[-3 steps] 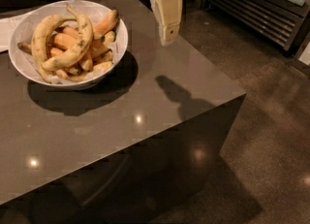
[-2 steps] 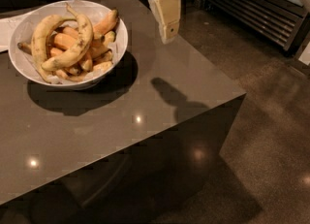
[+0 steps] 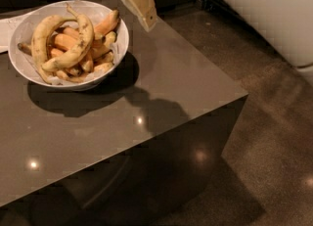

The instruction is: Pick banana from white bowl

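1. Gripper (image 3: 148,20), cream-coloured, hangs at the top of the view, over the far edge of the dark table (image 3: 186,88) and just right of the white bowl (image 3: 123,41); it slants, tip pointing down and to the right, away from the bowl
2. Whether it is apart or together cannot be told; it touches none of the fruit
3. The banana (image 3: 80,44), yellow with brown speckles, lies in the white bowl on top of the heap, its thin dark stem toward the far rim and its body curving down to the near left
4. A paler banana (image 3: 38,44) arches along the bowl's left side, meeting the speckled one's lower end
5. Short orange-toned bananas (image 3: 105,24) lie beneath and to the right of both
6. The bowl stands on the far left part of the table, casting a dark shadow on its near side; a white sheet (image 3: 5,29) shows at the left edge beside it
7. Right of the table lies a polished floor (image 3: 274,122), with a large white object (image 3: 264,10) at the upper right
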Robot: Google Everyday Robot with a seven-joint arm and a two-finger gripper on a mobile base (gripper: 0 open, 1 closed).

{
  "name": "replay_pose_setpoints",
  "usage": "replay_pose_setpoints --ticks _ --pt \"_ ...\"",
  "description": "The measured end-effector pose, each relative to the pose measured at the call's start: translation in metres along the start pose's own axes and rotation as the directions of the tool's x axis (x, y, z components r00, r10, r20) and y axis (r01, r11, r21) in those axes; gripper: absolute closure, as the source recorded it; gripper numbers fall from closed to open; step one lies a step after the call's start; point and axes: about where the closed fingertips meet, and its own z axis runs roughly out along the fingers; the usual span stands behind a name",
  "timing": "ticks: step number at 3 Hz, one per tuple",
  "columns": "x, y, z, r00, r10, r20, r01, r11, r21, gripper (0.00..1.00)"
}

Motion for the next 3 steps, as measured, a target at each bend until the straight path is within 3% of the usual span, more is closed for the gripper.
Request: replay_pose_setpoints --ticks 1,3 --pt "-0.001 -0.003 -0.002 1.0 -0.014 -0.004 0.014 0.9999 0.008 0.0" --pt "-0.012 -0.023 0.013 0.996 -0.046 0.077 0.044 0.9985 0.032 0.0"
